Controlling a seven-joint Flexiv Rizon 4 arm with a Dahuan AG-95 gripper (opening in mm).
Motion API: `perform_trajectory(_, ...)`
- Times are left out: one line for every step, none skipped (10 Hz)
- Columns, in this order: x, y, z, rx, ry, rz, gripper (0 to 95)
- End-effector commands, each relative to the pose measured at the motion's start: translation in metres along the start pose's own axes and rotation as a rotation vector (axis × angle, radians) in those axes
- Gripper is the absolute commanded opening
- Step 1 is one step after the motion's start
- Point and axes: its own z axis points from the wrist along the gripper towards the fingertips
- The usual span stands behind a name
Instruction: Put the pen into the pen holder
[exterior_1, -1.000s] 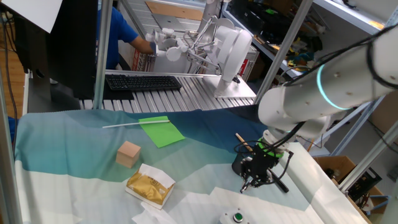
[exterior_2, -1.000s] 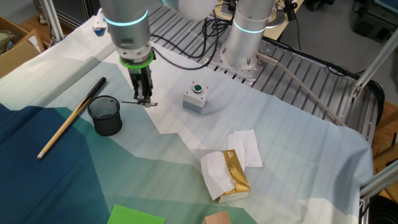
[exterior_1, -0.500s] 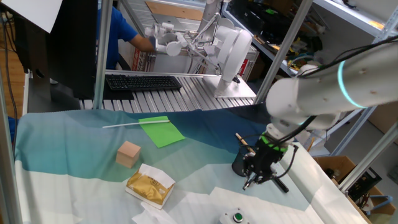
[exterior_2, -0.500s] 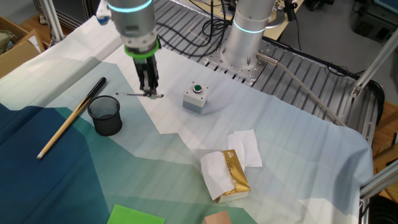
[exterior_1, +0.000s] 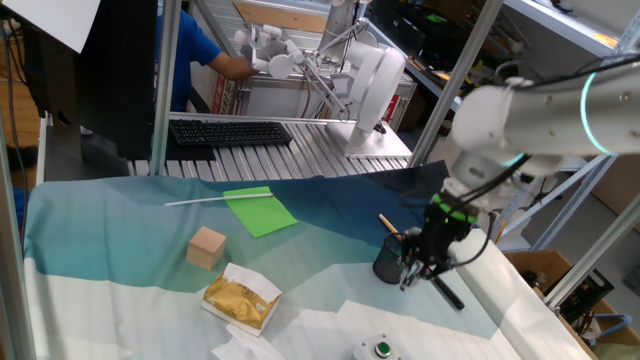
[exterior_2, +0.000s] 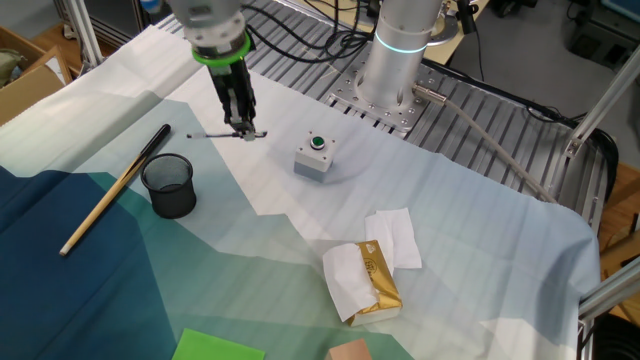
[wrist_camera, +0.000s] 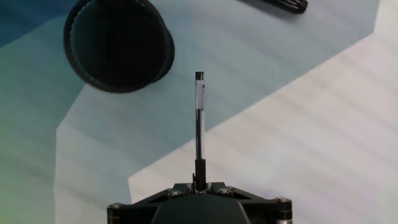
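Observation:
My gripper (exterior_2: 240, 127) is shut on the pen (exterior_2: 224, 134), a slim black pen held level above the cloth. In the hand view the pen (wrist_camera: 199, 121) sticks straight out from the gripper (wrist_camera: 198, 183), its tip to the right of the pen holder (wrist_camera: 118, 43). The pen holder (exterior_2: 170, 185) is a small black mesh cup standing upright, below and left of the gripper. In one fixed view the gripper (exterior_1: 417, 264) hangs just right of the pen holder (exterior_1: 388, 263); the pen is hard to make out there.
A long brown-and-black stick (exterior_2: 113, 190) lies beside the cup. A grey button box (exterior_2: 314, 157) sits right of the gripper. A tissue and gold packet (exterior_2: 374, 272), tan cube (exterior_1: 207, 247), green sheet (exterior_1: 260, 212) and white rod (exterior_1: 195, 200) lie further off.
The gripper has risen almost straight up with the pen in it. The cup and stick have not moved.

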Motion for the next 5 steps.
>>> perform_trajectory(-0.001, 0.008, -0.004, 0.001, 0.013, 0.012, 0.0)
perform_trajectory(-0.004, 0.017, -0.007, 0.012, 0.026, 0.020, 0.0)
perform_trajectory(-0.009, 0.026, -0.011, 0.025, 0.047, 0.027, 0.0)
perform_trajectory(-0.013, 0.032, -0.012, 0.032, 0.058, 0.025, 0.0)
perform_trajectory(-0.019, 0.038, -0.013, 0.039, 0.077, 0.022, 0.0)
